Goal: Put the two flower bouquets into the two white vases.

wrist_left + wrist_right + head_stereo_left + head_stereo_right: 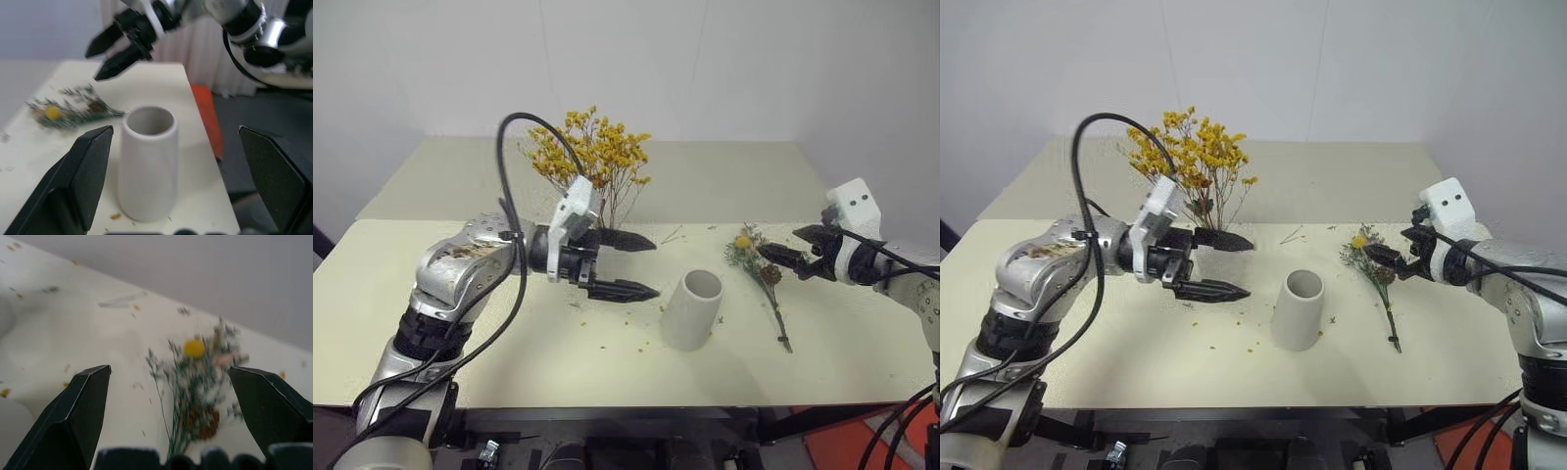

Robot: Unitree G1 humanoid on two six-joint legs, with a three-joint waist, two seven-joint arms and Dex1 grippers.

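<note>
Cream tabletop point(862, 343) is carrying everything, with yellow crumbs scattered over it. The bushy mustard-yellow bouquet point(592, 152) is standing upright toward the back, left of centre; its base is sitting behind the left hand, so what is holding it cannot be told. The cylinder vase point(693, 308) is standing upright near the front, mouth open and empty. The left hand point(628, 264) is hovering just left of that vase, fingers spread wide and pointing toward it, gripping nothing; in the left wrist view the vase point(146, 161) is sitting between its two black fingers point(78, 181) without touching them. The small grey-green sprig point(759, 269) with its yellow ball flower is lying flat on the tabletop right of the vase, stem pointing toward the front edge. The right hand point(793, 257) is hanging just beside the sprig's head, released, fingers apart and holding nothing; the right wrist view is showing the sprig point(198, 382) between them.
</note>
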